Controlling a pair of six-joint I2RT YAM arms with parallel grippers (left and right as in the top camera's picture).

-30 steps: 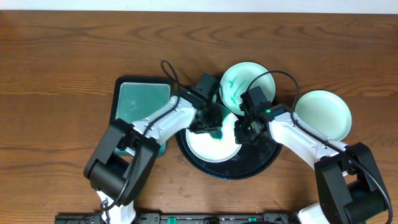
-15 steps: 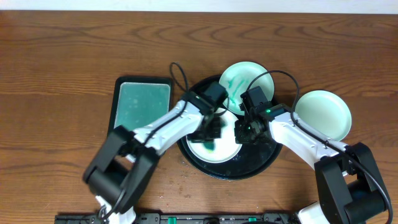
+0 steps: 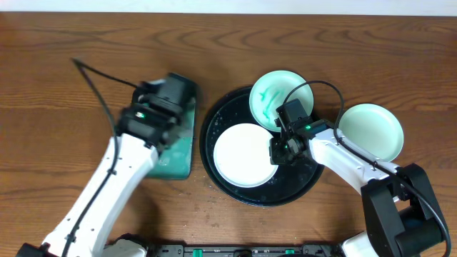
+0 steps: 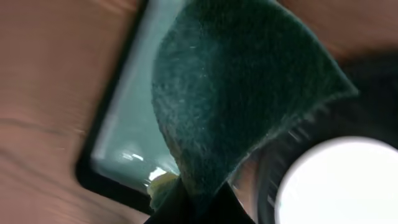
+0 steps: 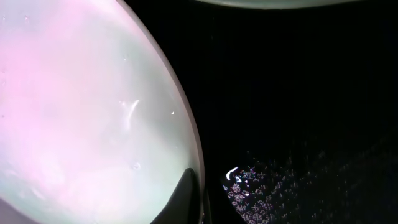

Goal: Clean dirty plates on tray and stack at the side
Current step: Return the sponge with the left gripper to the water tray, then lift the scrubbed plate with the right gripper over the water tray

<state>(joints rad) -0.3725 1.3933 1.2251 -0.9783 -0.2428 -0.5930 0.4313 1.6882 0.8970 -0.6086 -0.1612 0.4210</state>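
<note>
Left of the tray (image 3: 300, 187), the left gripper (image 4: 198, 206) is clamped on a dark green scouring pad (image 4: 242, 93) above the rectangular tray (image 4: 102, 185). On the tray's left half lies the white plate (image 3: 245, 155), free of smears, its right rim apparently pinched by the right gripper (image 3: 278, 151). A smeared mint plate (image 3: 271, 96) overhangs the tray's far rim; a clean mint plate (image 3: 370, 130) sits off its right side. Likely hazards: the wet rim slipping from the pinch on lifting, or the raised plate clipping the smeared one

Brown wooden table (image 3: 57, 43) with round black tray (image 3: 289, 190), rectangular teal-padded tray (image 3: 177, 158), two mint-green plates (image 3: 371, 130)
</note>
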